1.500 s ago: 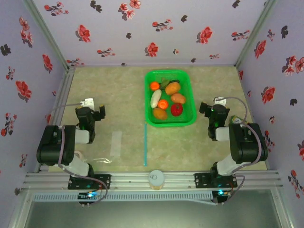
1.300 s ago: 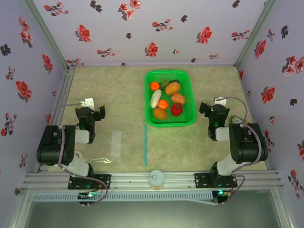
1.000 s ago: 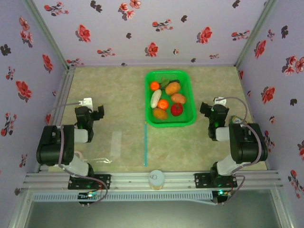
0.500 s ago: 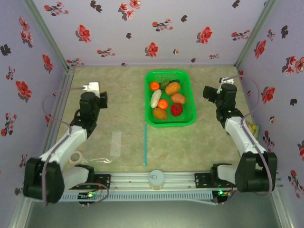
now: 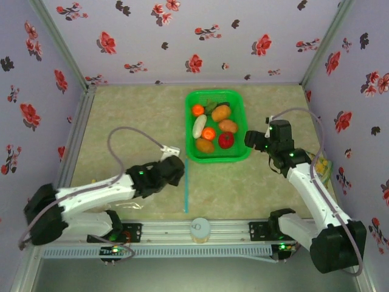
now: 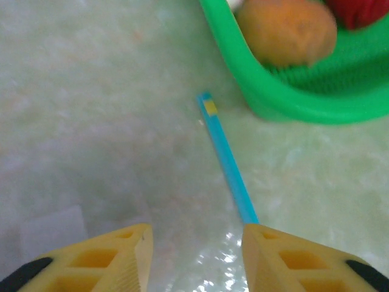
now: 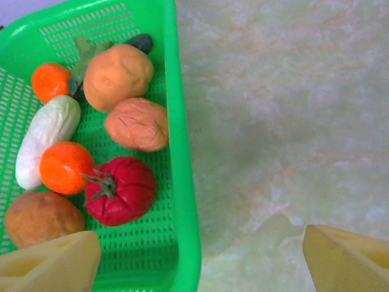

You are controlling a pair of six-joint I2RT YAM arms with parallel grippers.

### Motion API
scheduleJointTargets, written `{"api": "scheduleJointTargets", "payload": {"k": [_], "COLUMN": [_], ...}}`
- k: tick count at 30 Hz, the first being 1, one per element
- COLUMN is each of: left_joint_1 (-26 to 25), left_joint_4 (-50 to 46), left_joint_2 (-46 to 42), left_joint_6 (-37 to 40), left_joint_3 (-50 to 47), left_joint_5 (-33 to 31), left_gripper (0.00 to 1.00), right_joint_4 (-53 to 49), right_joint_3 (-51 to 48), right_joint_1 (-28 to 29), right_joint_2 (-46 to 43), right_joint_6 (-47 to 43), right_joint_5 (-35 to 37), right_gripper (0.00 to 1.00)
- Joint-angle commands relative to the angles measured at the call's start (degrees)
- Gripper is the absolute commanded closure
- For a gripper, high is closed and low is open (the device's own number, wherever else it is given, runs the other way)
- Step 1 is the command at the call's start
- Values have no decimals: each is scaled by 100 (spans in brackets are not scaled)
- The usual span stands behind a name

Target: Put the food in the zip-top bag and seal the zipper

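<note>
The food point(image 5: 208, 133) all lies in a green basket point(image 5: 242, 115) at about 12 o'clock on the table point(image 5: 134, 115). In the right wrist view it shows as two oranges point(image 7: 51, 82), three brown-orange lumps point(image 7: 117, 77), a red tomato point(image 7: 120, 190) and a white long piece point(image 7: 47, 140). The tomato touches the lower orange at its 9 o'clock.

The clear bag point(image 6: 222, 246) lies flat on the table, at 7 o'clock from the basket. Its blue zipper point(image 5: 186, 188) runs straight toward 6 o'clock from just short of the basket's near wall. In the left wrist view the strip's far end has a small yellow mark and stops just beside the basket, apart from it.

The left gripper point(image 5: 176, 169) hangs low over the bag, at 9 o'clock from the zipper's far end. Its yellow fingers point(image 6: 130, 258) are spread apart with nothing between them, and the strip passes under the right one.

The right gripper point(image 5: 252, 141) hovers at 3 o'clock from the basket. Its fingers point(image 7: 55, 264) are spread wide and empty, one on each side of the basket's right wall.

A yellow-green packet point(image 5: 322, 167) lies at the table's 3 o'clock edge.
</note>
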Motion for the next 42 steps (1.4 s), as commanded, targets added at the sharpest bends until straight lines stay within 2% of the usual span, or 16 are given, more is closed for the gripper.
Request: {"api": "scheduleJointTargets", "payload": {"k": [1, 11, 14, 24, 33, 36, 39, 42], "left_joint_1": [-164, -66, -52, -16, 90, 125, 152, 178], "left_joint_4": [-351, -146, -54, -82, -2, 16, 38, 69], "left_joint_2": [720, 1749, 1968, 2416, 2313, 2241, 2186, 2103], "left_joint_6": [-759, -1099, -1104, -1060, -1057, -1031, -996, -979], "left_joint_3": [479, 609, 597, 681, 478, 456, 456, 456], "left_joint_5": [47, 1180, 1450, 1686, 1792, 1894, 1985, 2052], "left_gripper": [54, 51, 53, 59, 81, 86, 86, 78], "right_joint_4": [-205, -170, -176, -204, -162, -130, -123, -123], "right_joint_3": [-100, -138, -142, -164, -226, -243, -236, -235], "right_joint_1": [54, 104, 111, 106, 109, 107, 110, 103], "right_joint_2": [-153, -351, -375, -447, -424, -399, -356, -322], "right_joint_6": [196, 217, 209, 140, 126, 133, 145, 145], "right_joint_5": [-157, -205, -196, -144, -107, -135, -176, -188], "right_gripper": [12, 12, 12, 11, 11, 11, 11, 10]}}
